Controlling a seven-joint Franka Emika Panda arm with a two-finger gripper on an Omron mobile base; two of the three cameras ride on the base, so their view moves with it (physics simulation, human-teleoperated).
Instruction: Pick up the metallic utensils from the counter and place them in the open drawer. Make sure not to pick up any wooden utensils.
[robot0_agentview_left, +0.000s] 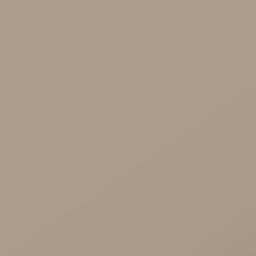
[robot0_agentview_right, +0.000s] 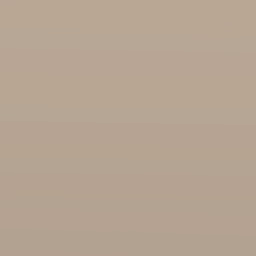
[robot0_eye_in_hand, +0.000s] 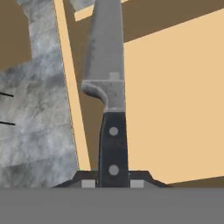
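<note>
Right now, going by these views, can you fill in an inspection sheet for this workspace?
Surface: grey-veined marble floor beside the drawer.
Job's things: knife, black handle, grey blade, over the open drawer, whose light-wood floor looks bare.
Clutter: nothing seen.
Grippers: gripper shut on the knife handle.
Cables: nothing seen.
Surroundings: both base views show flat tan; a brown surface lies beyond the drawer wall.

Pale wood drawer (robot0_eye_in_hand: 175, 96) floor bare (grey-veined marble floor (robot0_eye_in_hand: 35, 122) beside).
</note>
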